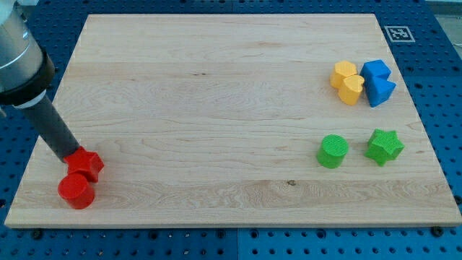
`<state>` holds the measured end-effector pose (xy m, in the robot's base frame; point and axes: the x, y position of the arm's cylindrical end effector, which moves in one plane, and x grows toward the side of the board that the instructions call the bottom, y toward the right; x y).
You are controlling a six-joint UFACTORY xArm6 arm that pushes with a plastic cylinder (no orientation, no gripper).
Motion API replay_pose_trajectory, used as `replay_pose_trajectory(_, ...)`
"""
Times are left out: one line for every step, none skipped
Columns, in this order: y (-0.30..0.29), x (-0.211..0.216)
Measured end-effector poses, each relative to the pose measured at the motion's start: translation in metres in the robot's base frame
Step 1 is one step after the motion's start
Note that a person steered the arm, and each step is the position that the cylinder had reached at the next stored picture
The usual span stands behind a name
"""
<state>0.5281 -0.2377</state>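
My tip (pixel 73 154) comes down from the view's upper left and rests against the upper left side of a red star-like block (pixel 86 165). Just below that block, touching it, stands a red cylinder (pixel 76 191). Both sit near the board's bottom left corner. Far off at the view's right are a green cylinder (pixel 333 152) and a green star (pixel 384 146). Above them, a yellow block (pixel 343 73) and a yellow heart (pixel 351 89) huddle with a blue block (pixel 376 71) and a blue triangular block (pixel 380 92).
The wooden board (pixel 216 94) lies on a blue perforated table. A small black and white marker (pixel 398 32) sits beyond the board's top right corner. The arm's grey body (pixel 18 58) fills the view's upper left.
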Motion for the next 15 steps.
replay_pose_trajectory(0.0, -0.005)
replay_pose_trajectory(0.0, -0.028)
replay_pose_trajectory(0.0, -0.032)
replay_pose_trajectory(0.0, -0.032)
replay_pose_trajectory(0.023, -0.033)
replay_pose_trajectory(0.041, -0.035)
replay_pose_trajectory(0.041, -0.04)
replay_pose_trajectory(0.045, -0.044)
replay_pose_trajectory(0.045, -0.044)
replay_pose_trajectory(0.045, -0.045)
replay_pose_trajectory(0.045, -0.045)
replay_pose_trajectory(0.045, -0.045)
replay_pose_trajectory(0.045, -0.048)
replay_pose_trajectory(0.045, -0.05)
replay_pose_trajectory(0.045, -0.055)
